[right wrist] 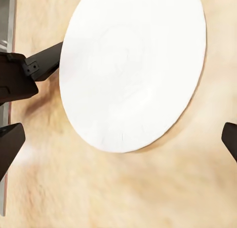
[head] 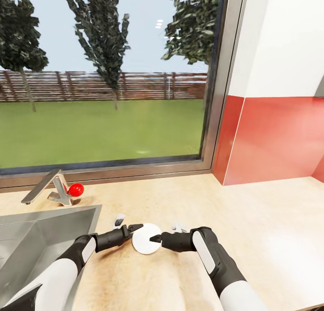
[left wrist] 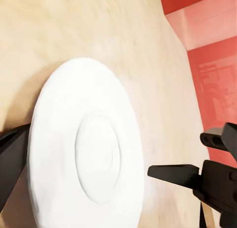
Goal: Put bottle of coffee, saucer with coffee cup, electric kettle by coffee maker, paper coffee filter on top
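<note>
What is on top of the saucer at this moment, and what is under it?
Nothing sits on the saucer; its top is bare, with no cup in the centre well. It is raised off the tan countertop, with a finger of the left gripper under its edge, between the left gripper and right gripper. The patch of countertop beneath it is covered.

You have the saucer (head: 145, 242) tilted up off the countertop (head: 252, 230) just right of the sink (head: 42, 239) — between both grippers, left gripper (head: 135, 227) and right gripper (head: 155, 237) — window (head: 103, 77) behind.
</note>
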